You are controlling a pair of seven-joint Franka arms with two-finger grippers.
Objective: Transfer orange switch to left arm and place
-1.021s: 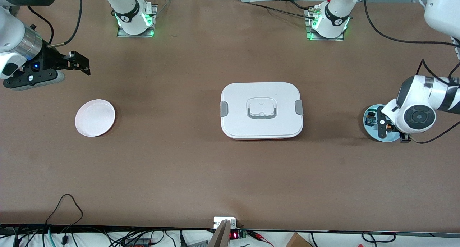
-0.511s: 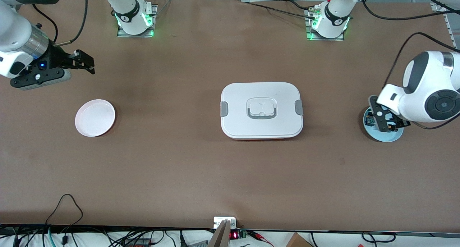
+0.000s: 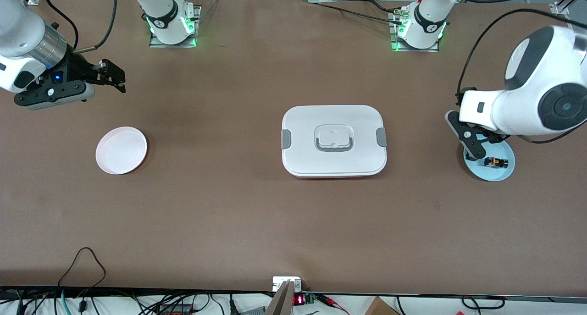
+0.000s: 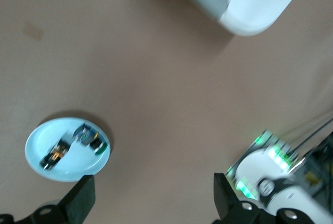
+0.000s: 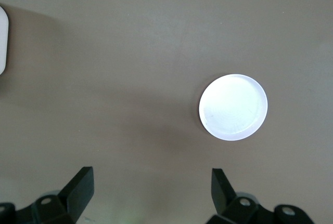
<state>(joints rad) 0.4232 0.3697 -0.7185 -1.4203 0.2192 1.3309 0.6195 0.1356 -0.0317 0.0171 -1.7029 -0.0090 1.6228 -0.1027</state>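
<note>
The orange switch [image 3: 496, 161] lies in a light blue plate [image 3: 500, 172] at the left arm's end of the table; it also shows in the left wrist view [image 4: 55, 153] in that plate [image 4: 39, 148]. My left gripper [image 3: 467, 137] is open and empty, up over the plate's edge on the box's side; in its wrist view [image 4: 153, 203] only bare table lies between the fingers. The white lidded box [image 3: 334, 140] stands mid-table, its corner in the left wrist view [image 4: 244, 0]. My right gripper [image 3: 112, 76] is open and empty, over the table at the right arm's end, also in its wrist view [image 5: 152, 193].
A blue/teal component [image 4: 89, 136] lies beside the orange switch in the blue plate. An empty white plate [image 3: 121, 150] sits at the right arm's end, also in the right wrist view [image 5: 233, 107]. The left arm's base [image 3: 419, 28] shows green lights.
My left gripper has lifted off the blue plate and shifted toward the box, empty; the orange switch stays in the plate. My right gripper has drifted a little toward the table's middle.
</note>
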